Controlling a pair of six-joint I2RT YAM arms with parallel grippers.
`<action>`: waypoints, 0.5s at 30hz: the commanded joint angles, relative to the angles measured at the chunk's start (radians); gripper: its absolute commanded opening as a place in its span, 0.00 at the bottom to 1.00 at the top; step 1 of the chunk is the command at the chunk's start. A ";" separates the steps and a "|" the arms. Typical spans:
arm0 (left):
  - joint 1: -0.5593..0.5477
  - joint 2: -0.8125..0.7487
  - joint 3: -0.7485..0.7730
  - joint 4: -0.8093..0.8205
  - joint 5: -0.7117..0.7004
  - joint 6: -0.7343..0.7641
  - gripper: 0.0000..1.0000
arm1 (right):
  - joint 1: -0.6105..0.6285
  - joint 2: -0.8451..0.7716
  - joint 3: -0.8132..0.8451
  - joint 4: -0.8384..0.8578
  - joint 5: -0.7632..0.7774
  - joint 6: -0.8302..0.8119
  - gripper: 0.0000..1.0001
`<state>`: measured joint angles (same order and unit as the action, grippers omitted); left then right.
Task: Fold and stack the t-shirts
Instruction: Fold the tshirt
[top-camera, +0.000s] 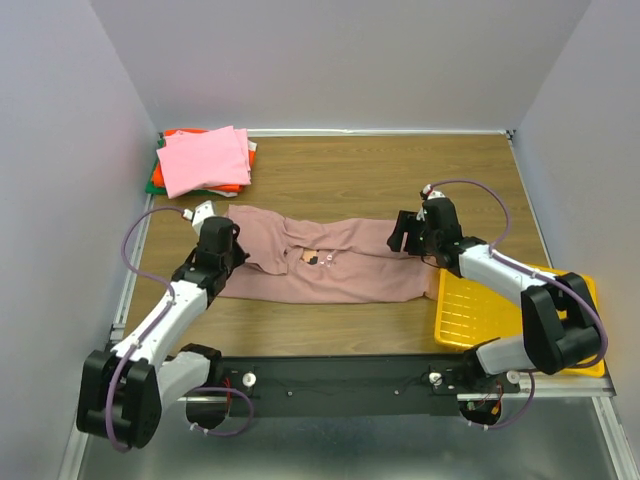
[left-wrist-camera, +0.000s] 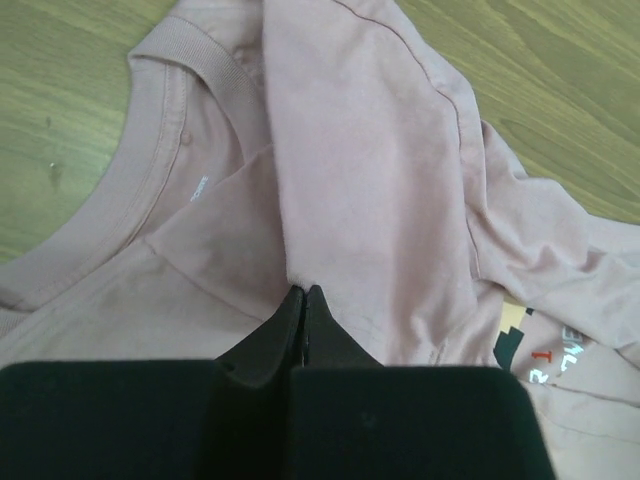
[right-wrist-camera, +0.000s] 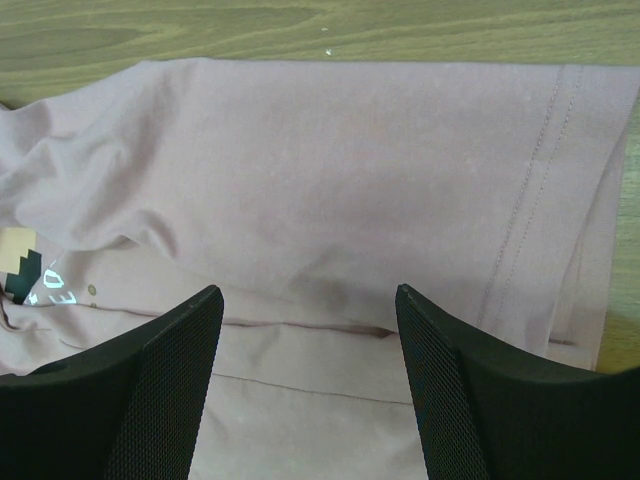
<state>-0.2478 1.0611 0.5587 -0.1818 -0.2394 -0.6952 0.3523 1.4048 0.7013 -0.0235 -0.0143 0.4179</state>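
left tool (left-wrist-camera: 303, 294) clamps a collar-side fold of the dusty mauve-pink cloth t-shirt (top-camera: 345, 272), spread mid wooden desk (top-camera: 380, 170), likely to fold it over; right tool (right-wrist-camera: 308, 295) gapes wide over the hem, nothing held.

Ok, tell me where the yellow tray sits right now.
In the top view the yellow tray lies at the table's near right corner, partly under the right arm, just right of the mauve t-shirt.
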 joint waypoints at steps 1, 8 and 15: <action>0.002 -0.096 -0.029 -0.085 -0.028 -0.079 0.00 | -0.001 0.016 0.009 0.002 -0.015 -0.011 0.77; -0.001 -0.257 -0.034 -0.189 -0.084 -0.180 0.00 | -0.001 0.017 0.007 -0.003 -0.003 -0.011 0.77; -0.004 -0.297 -0.031 -0.237 -0.097 -0.230 0.00 | -0.001 0.011 0.007 -0.009 -0.004 -0.011 0.77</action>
<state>-0.2489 0.7620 0.5304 -0.3634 -0.3027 -0.8795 0.3519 1.4124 0.7013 -0.0238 -0.0147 0.4179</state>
